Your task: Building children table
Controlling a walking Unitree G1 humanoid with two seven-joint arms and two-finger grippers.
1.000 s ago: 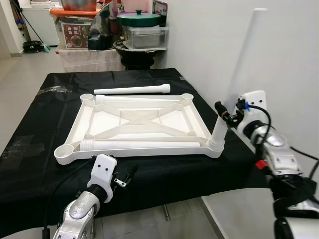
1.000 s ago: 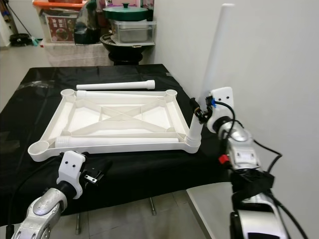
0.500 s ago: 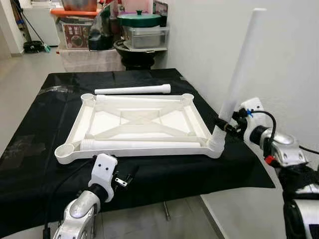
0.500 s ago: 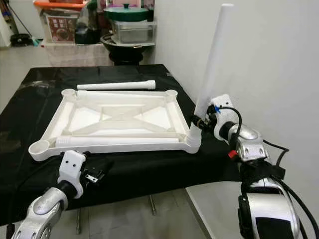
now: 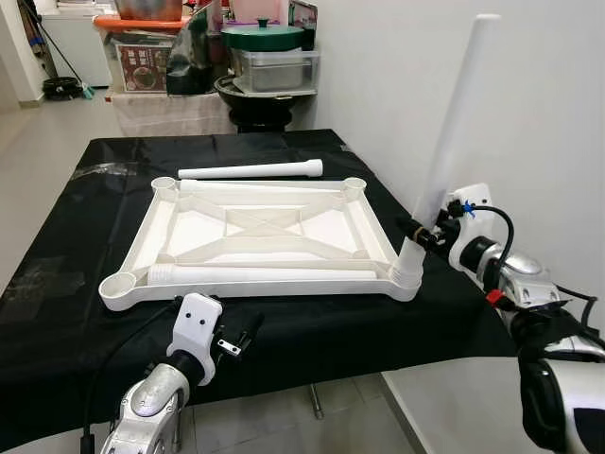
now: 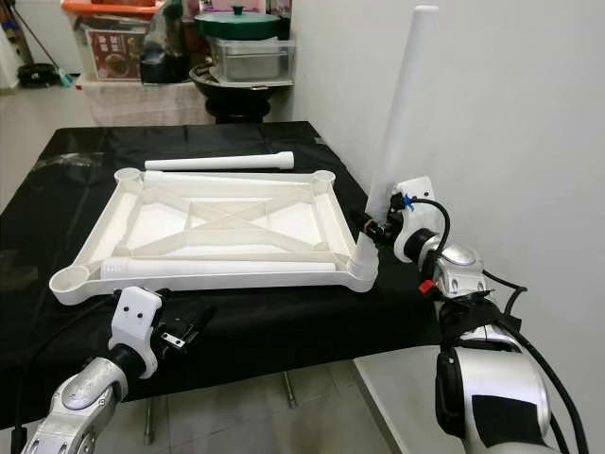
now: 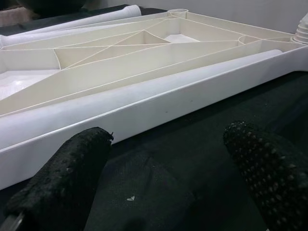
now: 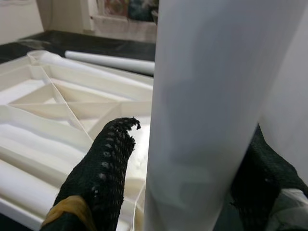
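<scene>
since the earlier frame the right arm has swung back in and the leg's tilt has changed slightly; its foot stays at the corner socket. black-draped work table (image 5: 57, 312) spans the frame centre. on it the upturned white tabletop frame (image 5: 255, 232) lies flat, one loose leg (image 5: 269, 275) along its near rail, another loose leg (image 5: 250, 170) on the cloth just beyond its far rail. standing leg (image 5: 454, 123) rises at right of frame from the near-right socket (image 5: 407, 277), leaning a little. right gripper (image 5: 423, 234) is open around its lower shaft. left gripper (image 5: 238, 342), lower left, hangs spread wide, holding nothing. step in hand: seating the first leg. next, judged: straighten, press or twist home, release.
</scene>
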